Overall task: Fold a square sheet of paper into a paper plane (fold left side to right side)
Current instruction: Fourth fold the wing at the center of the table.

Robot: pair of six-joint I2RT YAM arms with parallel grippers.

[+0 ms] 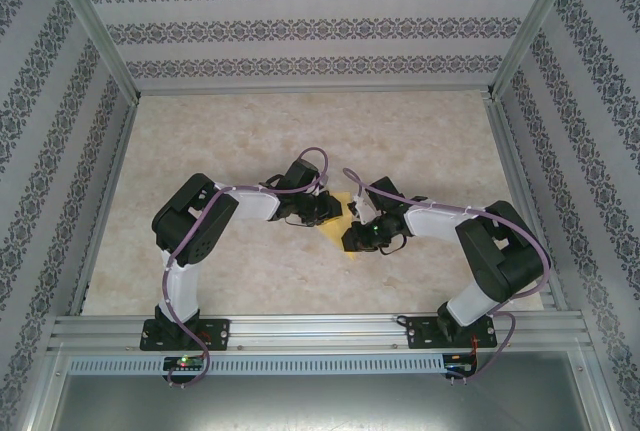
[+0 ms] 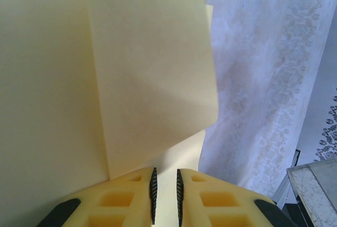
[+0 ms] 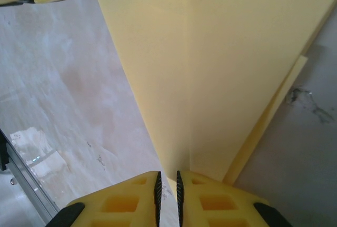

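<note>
The left gripper (image 2: 165, 198) has its pads drawn to a thin slit, and the paper (image 2: 152, 79) runs into it, not pinched, with one flap folded over. The right gripper (image 3: 168, 198) is equally narrow, with the paper's crease running into its slit. The paper (image 1: 340, 219) sits mid-table (image 1: 300, 131), towards the near edge, between both wrists.

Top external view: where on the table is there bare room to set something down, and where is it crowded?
Free: the far half of the table, between the left arm, the right arm and the back wall; the near strip between their bases. Crowded: the centre, where the left tool and right tool meet on the square sheet of paper.
</note>
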